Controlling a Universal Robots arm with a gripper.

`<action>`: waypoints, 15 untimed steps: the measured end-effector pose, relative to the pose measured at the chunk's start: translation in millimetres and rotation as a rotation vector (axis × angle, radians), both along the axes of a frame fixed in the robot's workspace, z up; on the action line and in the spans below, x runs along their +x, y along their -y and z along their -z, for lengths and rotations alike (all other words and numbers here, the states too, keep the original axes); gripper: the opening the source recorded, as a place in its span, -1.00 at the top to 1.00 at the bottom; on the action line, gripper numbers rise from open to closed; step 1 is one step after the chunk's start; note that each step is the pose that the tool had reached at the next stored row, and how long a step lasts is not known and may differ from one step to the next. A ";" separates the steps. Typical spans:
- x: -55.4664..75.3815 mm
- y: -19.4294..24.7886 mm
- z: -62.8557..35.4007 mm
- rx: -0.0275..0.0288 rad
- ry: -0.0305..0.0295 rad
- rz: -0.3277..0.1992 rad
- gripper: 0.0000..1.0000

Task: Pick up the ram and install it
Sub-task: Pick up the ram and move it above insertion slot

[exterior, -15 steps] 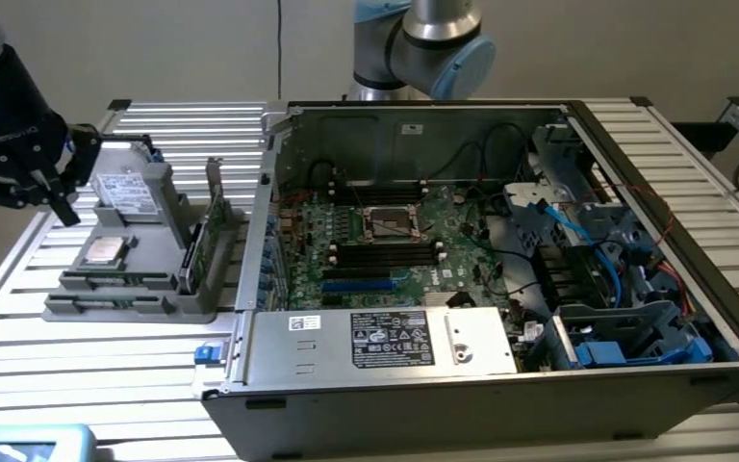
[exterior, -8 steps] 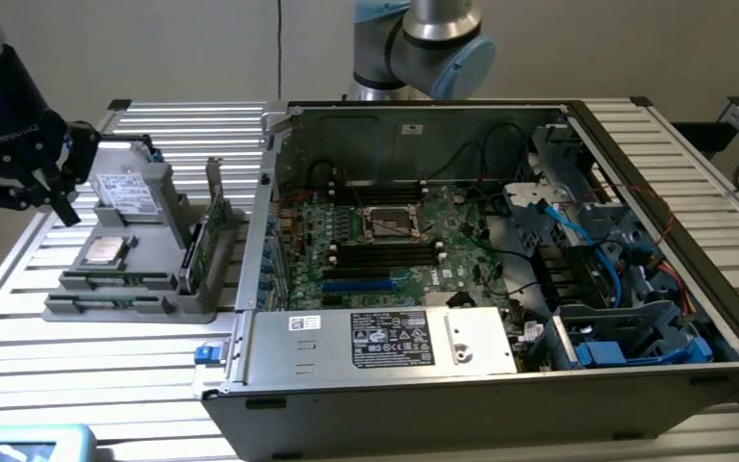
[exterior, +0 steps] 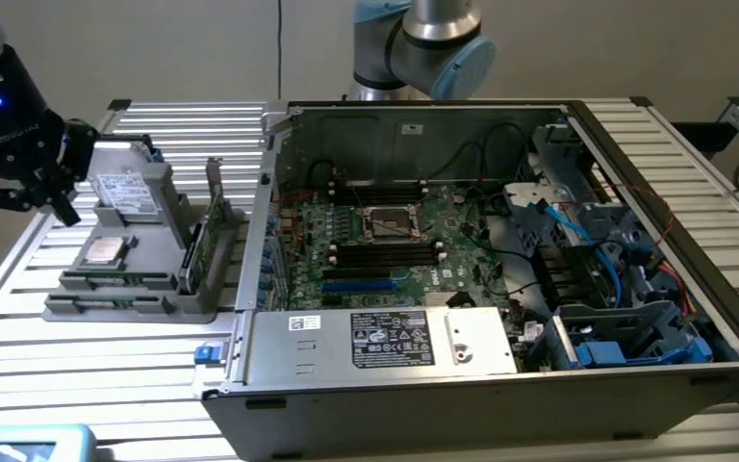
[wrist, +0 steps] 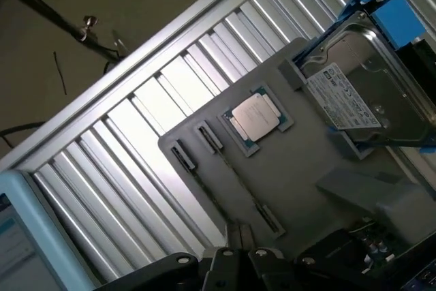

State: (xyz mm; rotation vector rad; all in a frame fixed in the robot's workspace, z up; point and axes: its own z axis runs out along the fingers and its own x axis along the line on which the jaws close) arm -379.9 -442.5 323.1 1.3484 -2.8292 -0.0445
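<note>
My gripper (exterior: 59,204) hangs over the far left end of a grey parts tray (exterior: 126,310) that lies at the exterior view's left, beside the open computer case. In the wrist view its fingertips (wrist: 235,235) stand together, shut with nothing between them, well above the tray, and appear near the ends of its two long clip-ended slots (wrist: 238,185). A thin dark strip runs along each slot; I cannot tell whether either is the ram seen edge-on. Inside the case, black memory slots (exterior: 385,252) lie on the motherboard below the processor socket (exterior: 389,221).
The tray also holds a hard drive (wrist: 354,100) in a blue bracket, a processor chip (wrist: 253,115), and an upright green card with a metal bracket (exterior: 216,226). Cables and blue drive cages (exterior: 626,337) crowd the case's right side. A power supply (exterior: 383,337) lies along its front.
</note>
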 end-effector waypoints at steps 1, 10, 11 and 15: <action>0.0 0.0 0.0 0.0000 0.0000 -0.018 0.79; 0.0 0.0 0.0 -0.0001 0.0014 -0.183 0.79; 0.0 0.0 0.0 -0.0001 0.0017 -0.201 0.79; 0.0 0.0 0.1 -0.0003 0.0054 -0.273 0.79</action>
